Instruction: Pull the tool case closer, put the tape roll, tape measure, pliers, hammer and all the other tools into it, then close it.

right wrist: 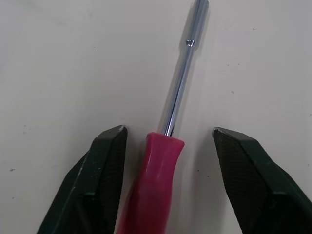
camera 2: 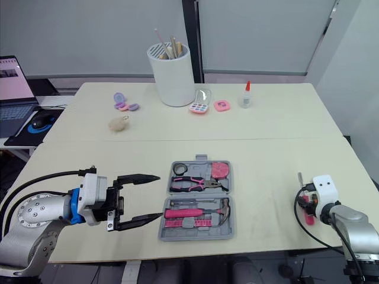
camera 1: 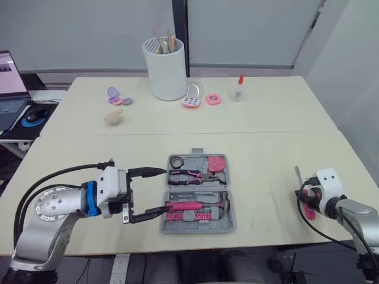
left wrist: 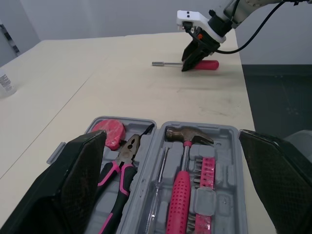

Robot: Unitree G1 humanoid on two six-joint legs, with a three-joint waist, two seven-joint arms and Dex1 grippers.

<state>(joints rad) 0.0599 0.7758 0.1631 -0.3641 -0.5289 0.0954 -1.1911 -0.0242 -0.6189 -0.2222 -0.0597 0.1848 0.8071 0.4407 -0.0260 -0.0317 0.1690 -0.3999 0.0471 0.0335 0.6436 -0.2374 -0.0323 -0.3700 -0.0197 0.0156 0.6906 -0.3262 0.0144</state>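
The tool case (camera 1: 231,219) lies open on the table (camera 1: 278,148), close to the near edge and about midway across. Its far half holds the tape roll (camera 1: 176,161) at the left, the pink tape measure (camera 1: 217,162) at the right and the pliers (camera 1: 189,176) along the front of them. Its near half holds the hammer (camera 1: 195,205) above a pink rack of bits (camera 1: 189,216).

My left gripper (camera 1: 161,190) hangs just left of the case with its 2 fingers spread wide and pointing at the case's left wall, gripping nothing.

My right gripper (right wrist: 168,130) is low over the table's near right corner, well apart from the case. Its fingers are parted on either side of the pink handle of a screwdriver (right wrist: 156,175) that lies flat on the table, and they are not clamped on it.
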